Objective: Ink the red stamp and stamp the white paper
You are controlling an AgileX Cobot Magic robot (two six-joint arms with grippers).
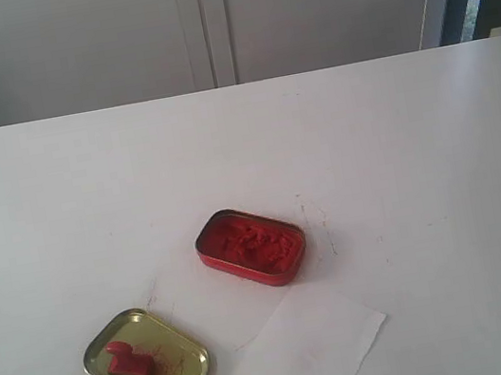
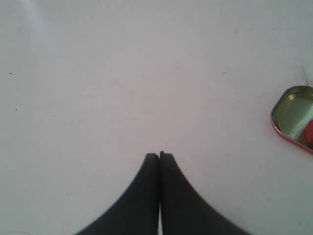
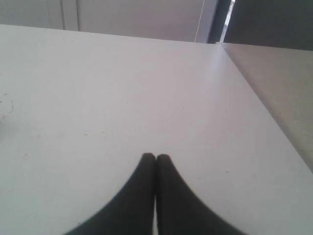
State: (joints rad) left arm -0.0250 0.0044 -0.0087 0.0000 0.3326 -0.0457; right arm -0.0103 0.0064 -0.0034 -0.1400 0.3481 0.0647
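**Stamp waits in its lid, both arms held back**

The red stamp (image 1: 127,360) sits in a shallow gold lid (image 1: 183,372) at the front left of the tabletop (image 1: 366,130). The open red tin of ink paste (image 1: 251,245) is just beyond it, and the white paper (image 1: 311,346) lies beside it. The left fingers (image 2: 142,196) and right fingers (image 3: 139,196) are pressed together, holding nothing. The left pair looks nearer to me. It should part first, come down over the handle and clamp squarely, so the base stays level for the paste. Neither arm shows in the exterior view. The paper's front corner is cut off, and I can make out no print on it.
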